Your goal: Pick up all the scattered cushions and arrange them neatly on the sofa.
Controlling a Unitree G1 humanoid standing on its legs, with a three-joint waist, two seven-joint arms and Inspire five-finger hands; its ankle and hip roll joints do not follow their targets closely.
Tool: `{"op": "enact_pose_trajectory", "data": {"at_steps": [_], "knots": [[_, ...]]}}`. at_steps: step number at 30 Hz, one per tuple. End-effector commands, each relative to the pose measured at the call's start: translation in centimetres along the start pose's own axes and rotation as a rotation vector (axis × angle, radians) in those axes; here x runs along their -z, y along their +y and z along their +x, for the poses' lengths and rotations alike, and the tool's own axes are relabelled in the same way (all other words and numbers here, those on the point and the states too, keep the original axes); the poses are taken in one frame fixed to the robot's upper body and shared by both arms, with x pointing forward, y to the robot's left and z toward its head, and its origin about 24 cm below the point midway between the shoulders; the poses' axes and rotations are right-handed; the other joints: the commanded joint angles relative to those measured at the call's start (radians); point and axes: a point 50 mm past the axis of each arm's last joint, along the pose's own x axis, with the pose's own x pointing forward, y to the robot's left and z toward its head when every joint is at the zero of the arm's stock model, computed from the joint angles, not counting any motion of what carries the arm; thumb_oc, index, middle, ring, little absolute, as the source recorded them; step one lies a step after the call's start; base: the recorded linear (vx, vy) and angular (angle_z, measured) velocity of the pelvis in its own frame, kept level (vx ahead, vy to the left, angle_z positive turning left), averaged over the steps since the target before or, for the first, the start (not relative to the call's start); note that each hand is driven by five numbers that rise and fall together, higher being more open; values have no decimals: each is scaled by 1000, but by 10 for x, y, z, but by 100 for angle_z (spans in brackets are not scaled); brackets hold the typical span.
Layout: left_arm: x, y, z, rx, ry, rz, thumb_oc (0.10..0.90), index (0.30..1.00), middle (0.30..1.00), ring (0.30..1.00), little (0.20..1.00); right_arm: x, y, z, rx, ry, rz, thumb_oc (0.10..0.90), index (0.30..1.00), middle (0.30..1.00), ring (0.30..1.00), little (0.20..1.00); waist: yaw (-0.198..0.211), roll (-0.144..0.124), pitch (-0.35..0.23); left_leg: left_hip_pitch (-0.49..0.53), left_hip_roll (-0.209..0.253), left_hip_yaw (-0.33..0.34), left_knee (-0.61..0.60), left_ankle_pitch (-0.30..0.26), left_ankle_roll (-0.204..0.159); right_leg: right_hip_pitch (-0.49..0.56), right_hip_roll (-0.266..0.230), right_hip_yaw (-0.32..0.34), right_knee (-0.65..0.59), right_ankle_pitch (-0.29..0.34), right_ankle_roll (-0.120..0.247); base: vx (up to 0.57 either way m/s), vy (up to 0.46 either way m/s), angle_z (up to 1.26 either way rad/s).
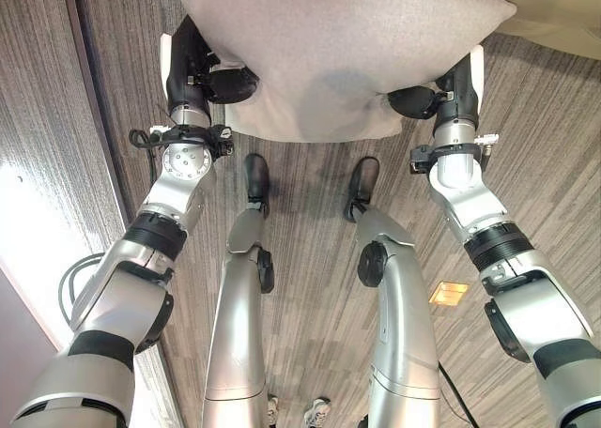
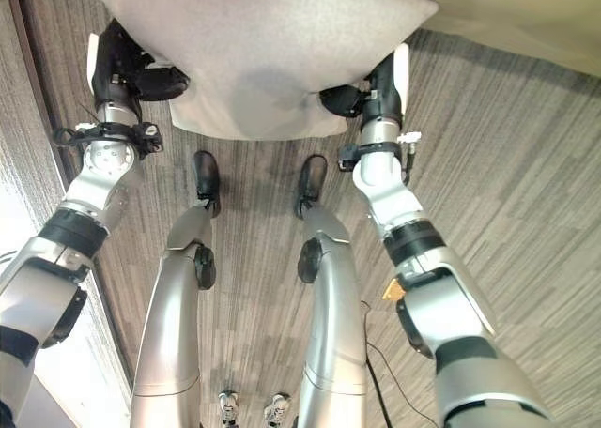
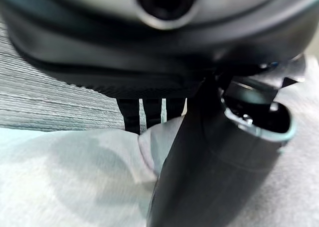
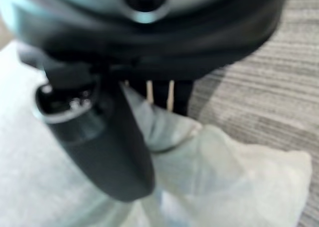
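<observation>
Grey striped carpet floor, a pale sofa standing on it.

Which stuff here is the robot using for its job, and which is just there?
For the job:
cushion
left hand
right hand
sofa

Just there:
grey carpet floor
pair of shoes

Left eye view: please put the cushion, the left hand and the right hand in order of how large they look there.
1. The cushion, by far the largest; it is held between both hands.
2. The left hand and the right hand look about alike; each is partly hidden by the cushion, so no ranking between them.
</observation>
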Motion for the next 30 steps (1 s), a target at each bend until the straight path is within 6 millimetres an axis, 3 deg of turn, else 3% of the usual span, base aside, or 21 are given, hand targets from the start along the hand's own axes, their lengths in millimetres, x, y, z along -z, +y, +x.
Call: {"op": "enact_pose_trajectory", "data": {"at_steps": [1,7,9,12,13,14,15,19,22,24,26,27,30], "knots": [[-58,-65,-23,224,-322,-305,400,300,300,300,300,-121,64,-19,-240,-524,279,400,300,300,300,300,-31,44,-81,53,-4,-9,12,-109,11,120,50,11,-118,-14,107,-46,-14,-2],[-50,-68,-44,250,-320,-376,400,300,300,300,300,-107,50,-32,-210,-499,404,400,300,300,300,300,-36,44,-98,154,-1,-6,-97,-79,4,210,50,-10,-193,1,112,-53,3,1],[-41,-69,-56,274,-306,-388,400,300,300,300,300,-96,42,-41,-196,-485,445,400,300,300,300,300,-38,47,-111,230,3,-10,-157,-62,-4,278,44,-21,-237,7,112,-62,-8,4],[-34,-69,-64,292,-296,-379,400,300,300,300,300,-87,38,-47,-185,-472,452,400,300,300,300,300,-39,47,-116,293,4,-13,-207,-49,-12,336,42,-28,-278,13,114,-62,3,5],[-31,-70,-69,304,-289,-372,400,300,300,300,300,-83,36,-52,-181,-463,466,400,300,300,300,300,-39,48,-116,314,4,-11,-241,-7,-9,358,37,-35,-312,51,106,-38,-1,5],[-28,-71,-73,316,-284,-368,400,300,300,300,300,-79,34,-56,-179,-456,472,400,300,300,300,300,-39,48,-126,356,8,-17,-258,-36,-16,393,37,-36,-319,21,113,-93,0,7],[-26,-71,-78,328,-282,-367,400,300,300,300,300,-77,32,-61,-177,-459,475,400,300,300,300,300,-39,46,-122,385,7,-16,-287,1,-15,421,30,-45,-352,56,107,0,0,0],[-18,-74,-91,358,-261,-378,400,300,300,300,300,-66,29,-76,-179,-439,482,400,300,300,300,300,-41,43,-132,488,8,-23,-349,15,-26,521,23,-56,-412,62,108,-30,-8,1],[-3,-75,-108,383,-204,-413,400,300,300,300,300,-48,30,-99,-210,-388,455,400,300,300,300,300,-42,35,-145,668,6,-31,-422,23,-36,688,16,-84,-479,64,109,-30,-40,5],[1,-75,-113,388,-183,-424,400,300,300,300,300,-43,30,-104,-220,-365,449,400,300,300,300,300,-43,31,-149,714,8,-35,-437,27,-39,737,14,-92,-498,64,109,22,-36,6],[17,-72,-129,402,-121,-436,400,300,300,300,300,-25,29,-124,-250,-296,419,400,300,300,300,300,-44,19,-168,860,11,-38,-489,29,-42,881,22,-110,-553,66,110,54,-42,4],[17,-72,-129,402,-121,-436,400,300,300,300,300,-25,29,-124,-250,-296,419,400,300,300,300,300,-44,19,-167,861,11,-38,-490,29,-42,882,22,-110,-554,66,110,81,-38,-3],[36,-63,-150,409,-42,-411,400,300,300,300,300,-4,24,-146,-284,-210,369,400,300,300,300,300,-47,7,-200,1065,26,-24,-566,30,-46,1084,38,-124,-627,64,116,93,-38,-8]]}}
